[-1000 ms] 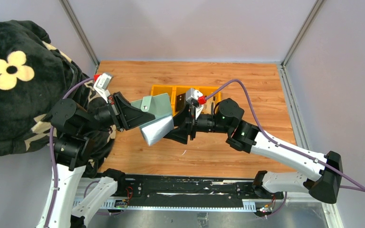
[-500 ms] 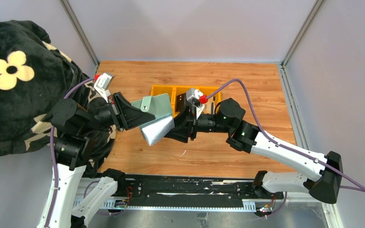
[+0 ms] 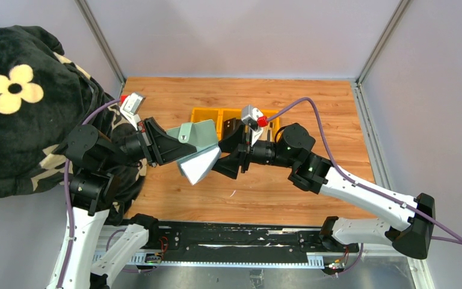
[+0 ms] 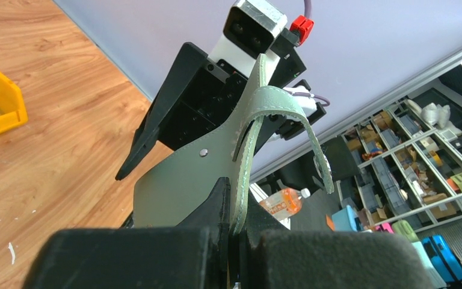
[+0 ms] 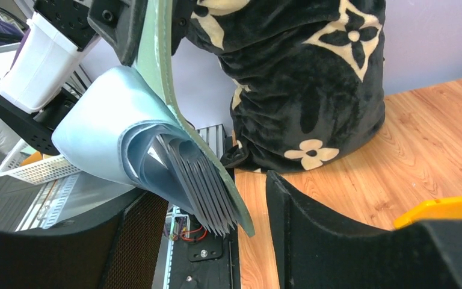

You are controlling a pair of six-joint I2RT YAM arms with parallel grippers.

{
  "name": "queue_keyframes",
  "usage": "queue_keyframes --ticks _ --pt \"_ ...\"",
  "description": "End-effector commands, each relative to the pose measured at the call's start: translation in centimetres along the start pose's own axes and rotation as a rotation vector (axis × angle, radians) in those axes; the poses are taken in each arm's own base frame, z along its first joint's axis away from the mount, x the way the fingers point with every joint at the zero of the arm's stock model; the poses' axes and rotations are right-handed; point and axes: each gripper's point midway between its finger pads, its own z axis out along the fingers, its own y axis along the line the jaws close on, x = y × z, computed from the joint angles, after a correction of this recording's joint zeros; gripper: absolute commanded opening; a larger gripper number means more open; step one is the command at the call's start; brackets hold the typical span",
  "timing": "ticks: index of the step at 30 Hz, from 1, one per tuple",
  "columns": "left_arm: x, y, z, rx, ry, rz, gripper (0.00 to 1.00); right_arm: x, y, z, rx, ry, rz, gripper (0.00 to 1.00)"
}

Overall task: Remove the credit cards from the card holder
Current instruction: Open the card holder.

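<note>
Right wrist: sage-green card holder gapes open.

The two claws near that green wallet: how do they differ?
The left claw is shut, pinching the card holder by its green cover. The right claw is open, with the fanned pockets between its fingers, not closed on them. Both are black and raised above the table.

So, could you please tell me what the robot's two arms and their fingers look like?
Both the left arm and the right arm have white lower links and black joint housings further out. Each ends in broad, black, wedge-shaped fingers. A purple cable runs along each arm to a silver-grey wrist camera with a red plug.
</note>
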Motion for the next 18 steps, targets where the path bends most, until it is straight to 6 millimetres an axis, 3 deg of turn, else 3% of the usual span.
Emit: queue_keyframes --ticks 1,8,13,15,18 --pt "0.8 -0.6 -0.4 0.021 0.031 -0.017 0.0 -4.2 -0.1 0.2 0.014 -0.127 -0.041 0.63" --pt "1.2 -0.4 -0.5 0.019 0.049 -0.019 0.0 -7.1 1.9 -0.2 -0.06 -0.221 -0.038 0.68" --pt "1.5 -0.1 -0.5 0.013 0.052 -0.019 0.0 -8.0 3.3 -0.4 -0.125 -0.246 -0.021 0.69" --pt "1.5 -0.1 -0.6 0.014 0.052 -0.016 0.0 -8.0 3.6 -0.5 -0.138 -0.243 -0.007 0.66" --pt "1.6 -0.3 -0.7 0.016 0.052 -0.008 0.0 -7.6 4.0 -0.4 -0.165 -0.225 0.012 0.54"
